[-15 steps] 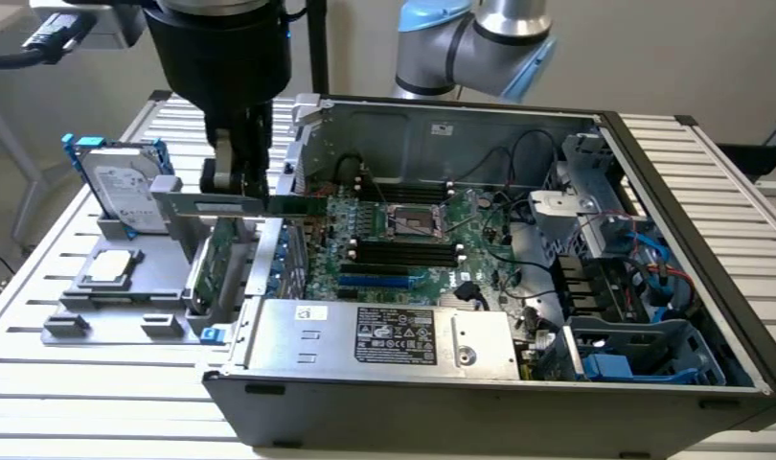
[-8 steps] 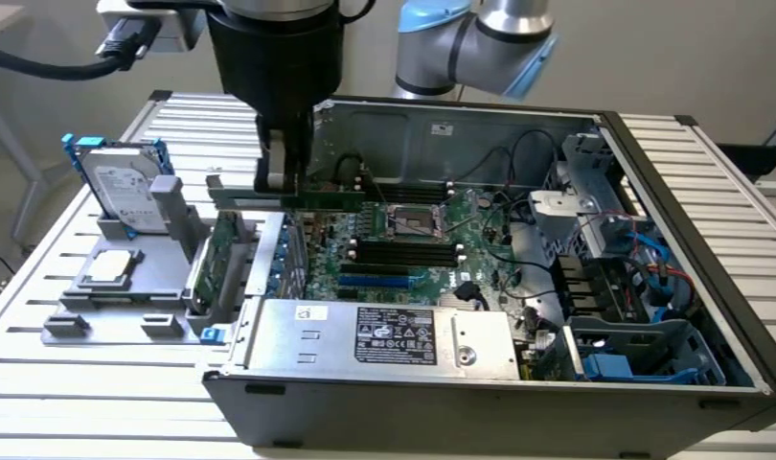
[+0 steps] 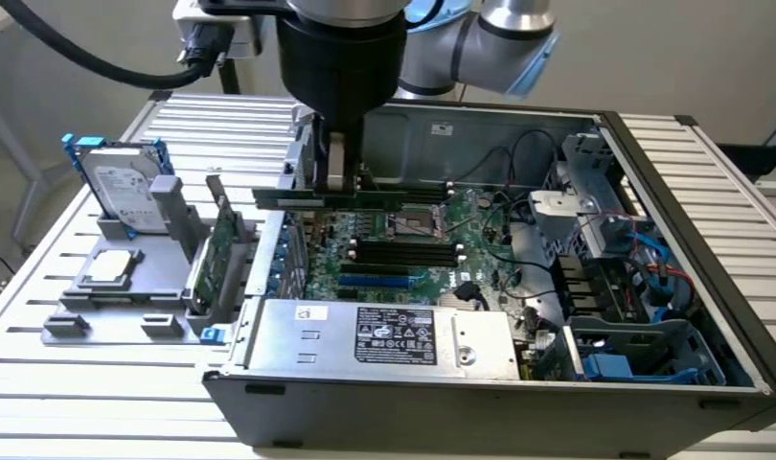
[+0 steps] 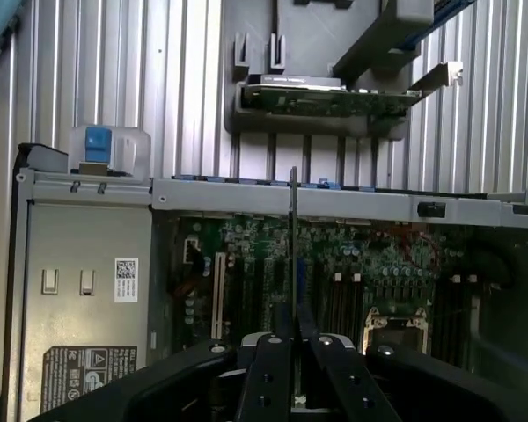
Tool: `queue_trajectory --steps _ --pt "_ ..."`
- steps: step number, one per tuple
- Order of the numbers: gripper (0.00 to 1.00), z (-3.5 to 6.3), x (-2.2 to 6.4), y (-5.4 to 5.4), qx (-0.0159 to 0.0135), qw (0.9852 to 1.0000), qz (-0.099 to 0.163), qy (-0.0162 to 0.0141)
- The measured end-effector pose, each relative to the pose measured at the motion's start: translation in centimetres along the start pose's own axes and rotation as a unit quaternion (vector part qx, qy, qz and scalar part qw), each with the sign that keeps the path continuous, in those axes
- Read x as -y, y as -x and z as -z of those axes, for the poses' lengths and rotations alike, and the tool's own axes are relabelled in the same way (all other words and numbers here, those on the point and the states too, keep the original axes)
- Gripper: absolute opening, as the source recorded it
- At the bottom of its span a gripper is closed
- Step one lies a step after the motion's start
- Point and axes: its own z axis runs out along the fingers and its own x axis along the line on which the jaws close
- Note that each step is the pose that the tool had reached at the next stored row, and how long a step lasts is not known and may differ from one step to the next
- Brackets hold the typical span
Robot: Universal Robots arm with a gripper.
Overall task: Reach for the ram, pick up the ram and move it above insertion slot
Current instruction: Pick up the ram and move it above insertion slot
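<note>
A: What sits nearest in the exterior view?
B: The power supply (image 3: 381, 335), low in the frame at the case's front edge.
A: And behind it?
B: The insertion slot (image 3: 405, 251), mid-frame among black parallel sockets on the motherboard (image 3: 465, 273).
A: The gripper (image 3: 338, 187)?
B: Above them, upper centre, fingers closed tight on the ram (image 3: 350, 197), which hangs level, clear of the sockets.
A: Farther back?
B: The hard drive (image 3: 123, 187), upper left.
</note>
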Motion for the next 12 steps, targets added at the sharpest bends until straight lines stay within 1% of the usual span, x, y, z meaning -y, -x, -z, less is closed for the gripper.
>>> queue_trajectory --steps 3,6,8,12 --pt "0.14 -0.16 1.37 0.2 0.0 1.0 0.0 0.0001" --pt "0.14 -0.43 2.67 0.7 0.0 1.0 0.0 0.0001" --pt "0.14 -0.69 3.28 1.3 0.0 1.0 0.0 0.0001" --pt "0.14 -1.26 4.23 2.7 0.0 1.0 0.0 0.0001"
